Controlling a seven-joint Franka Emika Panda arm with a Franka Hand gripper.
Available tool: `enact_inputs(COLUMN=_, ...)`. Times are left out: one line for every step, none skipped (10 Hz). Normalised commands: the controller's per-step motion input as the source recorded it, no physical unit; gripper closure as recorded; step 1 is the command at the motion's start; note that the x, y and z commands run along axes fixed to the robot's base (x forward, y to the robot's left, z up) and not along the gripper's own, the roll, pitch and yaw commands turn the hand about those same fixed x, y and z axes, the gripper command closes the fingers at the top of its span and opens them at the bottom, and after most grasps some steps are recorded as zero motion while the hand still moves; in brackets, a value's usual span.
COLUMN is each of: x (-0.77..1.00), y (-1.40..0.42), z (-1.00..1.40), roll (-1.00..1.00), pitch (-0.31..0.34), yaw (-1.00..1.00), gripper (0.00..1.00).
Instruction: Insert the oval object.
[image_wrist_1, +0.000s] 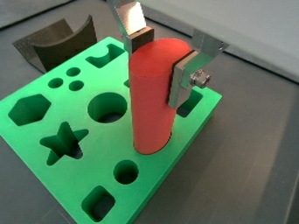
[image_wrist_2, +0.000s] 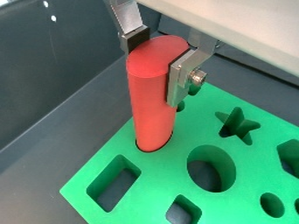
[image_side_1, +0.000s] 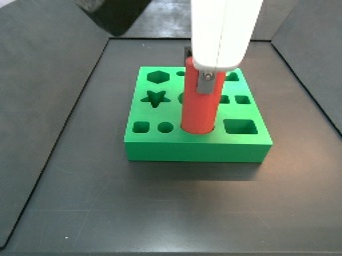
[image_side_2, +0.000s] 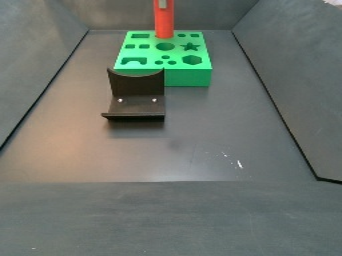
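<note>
Reaching straight down from above, the arm (image_side_1: 223, 30) holds the gripper (image_wrist_1: 162, 61) over the green block (image_side_1: 198, 143), with its white body vertical in a side view. Both wrist views show the silver fingers (image_wrist_2: 184, 77) with dark pads pressed against opposite flanks of the oval object (image_wrist_1: 155, 96), so the jaws are clamped on it near its upper end.

The oval object, a smooth red-orange rod with a flat top, stands upright. Its lower end meets the top face of the green block at an opening, seen in a wrist view (image_wrist_2: 152, 105) as a dark rim around its base; how deep it sits in that opening cannot be told. Most of its length rises above the block in both side views (image_side_2: 163, 18).

The green block rests on the dark floor (image_side_2: 187, 150) and holds a set of shaped holes. In a wrist view these read, from the left of the picture, as a hexagon hole (image_wrist_1: 30, 108), a star hole (image_wrist_1: 63, 142) and a round hole (image_wrist_1: 107, 107) just beside the rod, with square and smaller openings along the near edge. All the holes that show are empty.

In a side view the fixture (image_side_2: 134, 92) stands on the floor just in front of the green block, apart from the gripper.
</note>
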Motion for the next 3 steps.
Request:
enact_inputs(x=0.00, y=0.00, z=-0.21, roll=-0.01, pitch=0.000, yaw=0.00, gripper=1.00)
enact_inputs(x=0.00, y=0.00, z=-0.04, roll=0.00, pitch=0.000, yaw=0.00, gripper=1.00)
enact_inputs(x=0.00, y=0.00, z=0.00, roll=0.00, pitch=0.000, yaw=0.00, gripper=1.00)
